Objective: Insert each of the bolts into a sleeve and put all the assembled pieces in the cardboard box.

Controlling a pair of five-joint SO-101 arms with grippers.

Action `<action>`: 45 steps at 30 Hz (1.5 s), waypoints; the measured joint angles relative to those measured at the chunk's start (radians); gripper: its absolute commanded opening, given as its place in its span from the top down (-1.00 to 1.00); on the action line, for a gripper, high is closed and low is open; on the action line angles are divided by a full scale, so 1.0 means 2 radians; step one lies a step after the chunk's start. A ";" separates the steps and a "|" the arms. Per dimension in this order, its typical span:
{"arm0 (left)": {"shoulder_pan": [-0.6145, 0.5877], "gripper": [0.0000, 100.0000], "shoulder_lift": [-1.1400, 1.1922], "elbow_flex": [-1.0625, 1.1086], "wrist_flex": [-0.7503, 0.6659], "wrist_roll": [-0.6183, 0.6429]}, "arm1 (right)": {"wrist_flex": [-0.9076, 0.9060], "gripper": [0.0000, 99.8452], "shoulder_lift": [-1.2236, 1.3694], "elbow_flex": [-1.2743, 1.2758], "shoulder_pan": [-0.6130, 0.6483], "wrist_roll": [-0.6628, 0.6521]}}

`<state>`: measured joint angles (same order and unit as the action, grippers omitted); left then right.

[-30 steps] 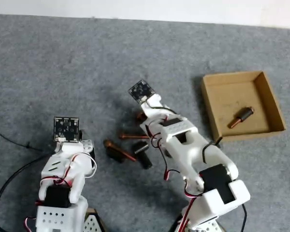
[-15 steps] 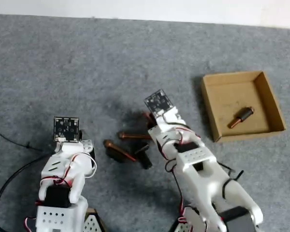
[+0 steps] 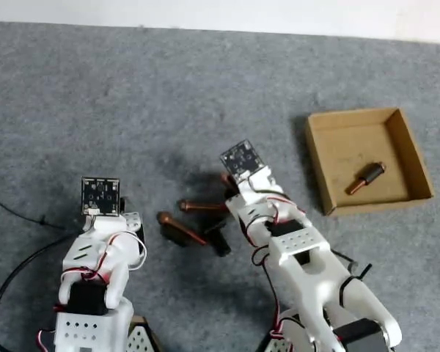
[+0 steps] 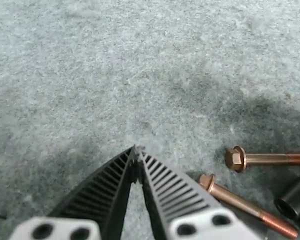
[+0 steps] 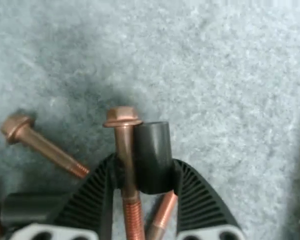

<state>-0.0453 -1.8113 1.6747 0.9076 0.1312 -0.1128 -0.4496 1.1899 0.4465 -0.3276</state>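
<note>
While bolt (image 5: 124, 160) and sleeve (image 5: 152, 147) are clamped together in the right gripper (image 5: 142, 169) — left gripper (image 4: 136, 153) closed, empty — both are judged stiff, slick, best held mid-length.

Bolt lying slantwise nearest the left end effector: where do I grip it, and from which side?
Take the bolt mid-shank, nearer its flanged head, coming straight down with the left end effector opened across the shank. It lies flat on the carpet, and the black sleeve crowds its threaded end, while another lies right against the head half.
</note>
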 measured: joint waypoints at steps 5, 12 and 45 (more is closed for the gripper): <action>0.000 0.99 0.000 0.000 0.000 0.000 | 0.000 0.99 -0.003 0.025 0.021 0.000; 0.000 0.99 0.000 0.000 0.000 0.000 | 0.000 0.64 -0.003 0.035 0.064 0.003; 0.000 0.99 0.000 0.000 0.000 0.000 | -0.087 0.78 0.183 -0.180 -0.002 0.005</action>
<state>-0.0453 -1.8113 1.6747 0.9076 0.1312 -0.2862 -0.0844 0.8293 0.4434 -0.3184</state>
